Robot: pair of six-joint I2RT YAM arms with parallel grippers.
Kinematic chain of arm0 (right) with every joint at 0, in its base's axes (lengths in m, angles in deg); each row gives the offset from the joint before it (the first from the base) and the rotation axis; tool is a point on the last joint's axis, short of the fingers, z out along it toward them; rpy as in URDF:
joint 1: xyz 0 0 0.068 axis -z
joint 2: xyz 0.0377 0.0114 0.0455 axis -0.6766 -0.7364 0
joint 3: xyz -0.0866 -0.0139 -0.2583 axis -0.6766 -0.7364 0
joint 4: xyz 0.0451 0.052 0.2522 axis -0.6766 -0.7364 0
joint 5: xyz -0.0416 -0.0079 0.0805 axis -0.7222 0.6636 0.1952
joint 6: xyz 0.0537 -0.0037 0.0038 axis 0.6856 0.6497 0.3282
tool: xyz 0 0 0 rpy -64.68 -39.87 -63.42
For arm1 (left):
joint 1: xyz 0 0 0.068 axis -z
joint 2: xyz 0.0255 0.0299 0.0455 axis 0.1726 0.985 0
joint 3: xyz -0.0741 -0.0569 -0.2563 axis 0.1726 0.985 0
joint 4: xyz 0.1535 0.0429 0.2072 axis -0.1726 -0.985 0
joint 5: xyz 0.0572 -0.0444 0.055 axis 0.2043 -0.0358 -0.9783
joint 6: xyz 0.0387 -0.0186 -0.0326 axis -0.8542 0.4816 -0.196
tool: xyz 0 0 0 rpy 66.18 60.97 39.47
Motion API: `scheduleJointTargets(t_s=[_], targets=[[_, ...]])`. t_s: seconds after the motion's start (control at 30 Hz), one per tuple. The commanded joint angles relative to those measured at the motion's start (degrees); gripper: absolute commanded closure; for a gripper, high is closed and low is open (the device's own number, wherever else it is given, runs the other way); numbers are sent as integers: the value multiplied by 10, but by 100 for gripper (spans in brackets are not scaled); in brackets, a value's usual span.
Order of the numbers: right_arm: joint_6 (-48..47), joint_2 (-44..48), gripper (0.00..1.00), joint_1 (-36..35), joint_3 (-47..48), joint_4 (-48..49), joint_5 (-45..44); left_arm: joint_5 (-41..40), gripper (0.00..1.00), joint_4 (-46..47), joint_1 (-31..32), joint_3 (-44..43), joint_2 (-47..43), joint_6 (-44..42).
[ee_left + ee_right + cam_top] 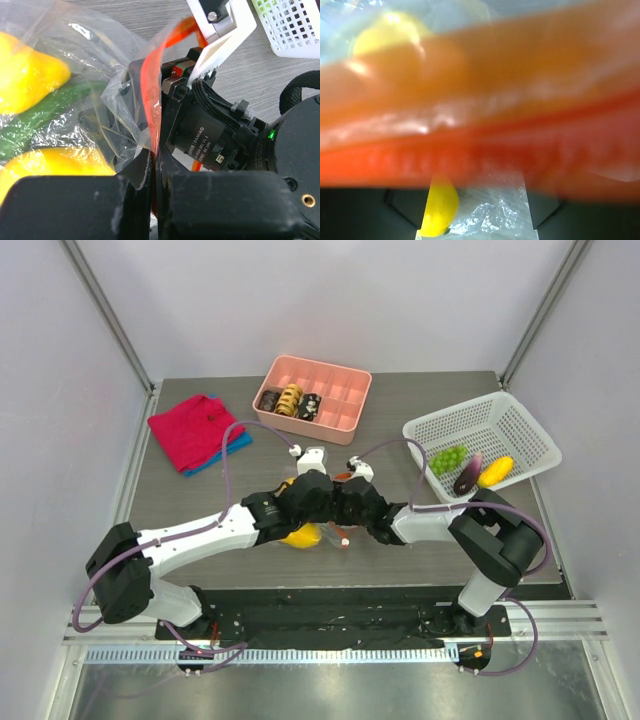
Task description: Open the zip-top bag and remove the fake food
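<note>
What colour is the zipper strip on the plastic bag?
Orange-red. The zipper strip shows best in the left wrist view.

Seen from above, the light is bright, even and diffuse, and the arms [190,535] cast only faint, soft shadows on the surface [400,415]. In the left wrist view white glare breaks over the crinkled bag [115,95], while the near foreground goes dark and soft. The right wrist view is mostly blur: the zipper strip [480,145] smears orange-red across it, and only a yellow piece [440,210] below looks nearly sharp.
</note>
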Motion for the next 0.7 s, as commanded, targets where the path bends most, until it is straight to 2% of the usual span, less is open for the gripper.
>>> scheduleJointTargets(t_s=[0.0,0.2,0.33,0.57,0.67], targets=[[-110,17,27,-6,4,15,-20,-5,100,12,5,-5,-22,4],[-243,72,25,-6,-32,37,11,-16,100,-2,4,-5,-28,-8],[-281,85,25,-7,-39,47,49,-24,100,-10,4,-9,-31,-12],[-387,82,24,-9,-30,66,123,-30,100,-24,4,-22,-32,-17],[-438,57,22,-9,-28,104,140,-27,100,-20,4,-19,-33,-18]])
